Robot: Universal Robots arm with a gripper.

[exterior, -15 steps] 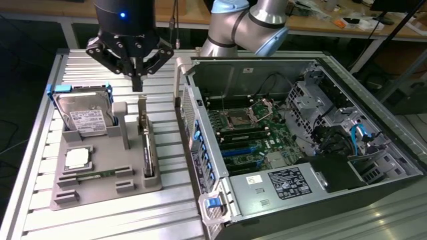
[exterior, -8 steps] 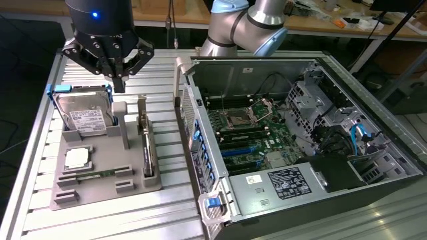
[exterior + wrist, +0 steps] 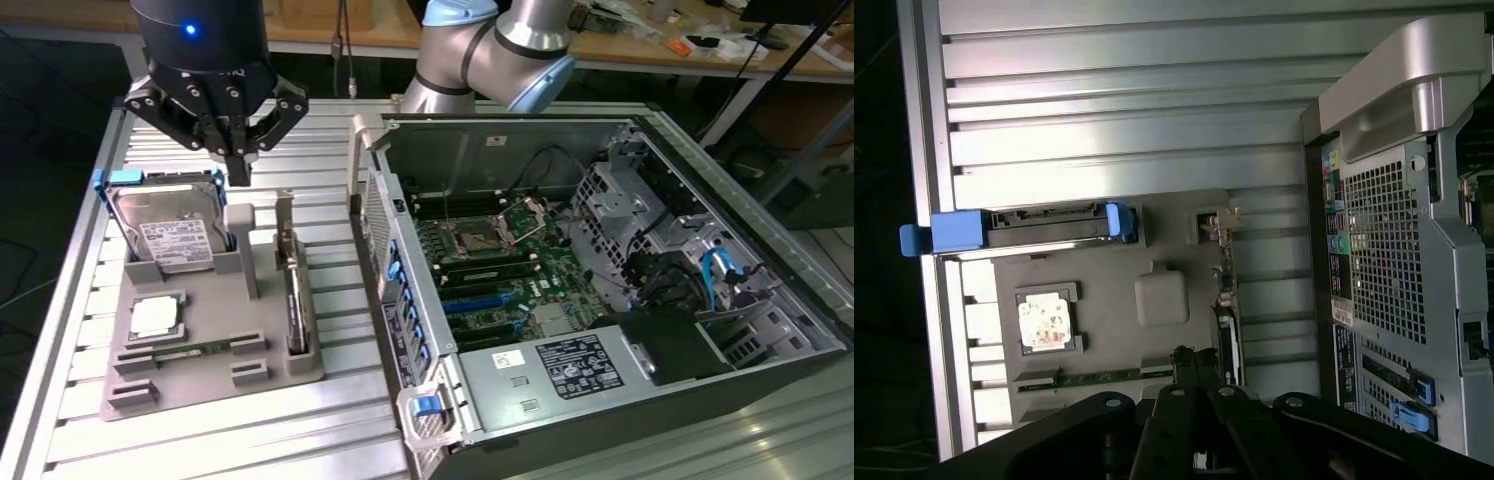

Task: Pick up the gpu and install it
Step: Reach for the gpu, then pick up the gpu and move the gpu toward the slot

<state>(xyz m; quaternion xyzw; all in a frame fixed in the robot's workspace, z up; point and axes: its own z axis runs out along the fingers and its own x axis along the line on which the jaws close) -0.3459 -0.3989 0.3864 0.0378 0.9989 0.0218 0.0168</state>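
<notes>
The gpu [image 3: 296,305] stands on edge in a slot along one side of the grey holder [image 3: 200,375], its silver bracket end toward the back; from here it is a thin dark strip. In the wrist view the gpu [image 3: 1226,310] appears edge-on beside the holder's grey block. My gripper [image 3: 240,170] hangs above the middle of the holder, over the grey block beside the gpu, touching nothing. Its fingers are shut together and hold nothing. The gripper [image 3: 1196,385] also shows as dark fingertips close to one end of the card.
The holder also carries a silver hard drive [image 3: 167,235] in a blue-edged bracket, a processor chip [image 3: 156,317] and a memory stick [image 3: 200,350]. On the exterior view's right lies the open computer case [image 3: 400,250] with its motherboard [image 3: 487,285] and blue slots exposed.
</notes>
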